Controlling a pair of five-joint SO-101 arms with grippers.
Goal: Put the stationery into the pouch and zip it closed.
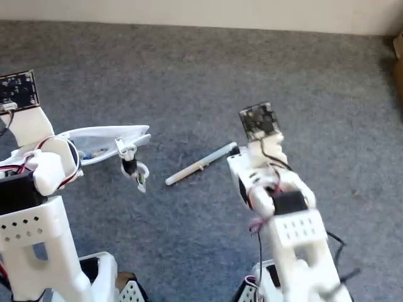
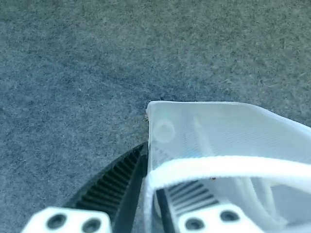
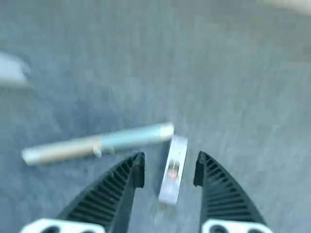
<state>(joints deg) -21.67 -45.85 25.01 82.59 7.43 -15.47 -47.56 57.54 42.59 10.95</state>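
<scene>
Gaping right jaws near white stick [image 3: 172, 170]

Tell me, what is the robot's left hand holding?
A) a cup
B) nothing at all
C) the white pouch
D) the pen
C: in the left wrist view the left hand is clamped on the edge of the white pouch, while the pen lies loose, held by no hand.

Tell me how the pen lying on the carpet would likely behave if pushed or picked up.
The pen looks like a slim, rigid cylinder, so it should stay stiff when lifted and is probably light. Being round, it may roll if pushed sideways, though the grey carpet would likely damp that. Its smooth barrel could slip in a loose pinch.
</scene>
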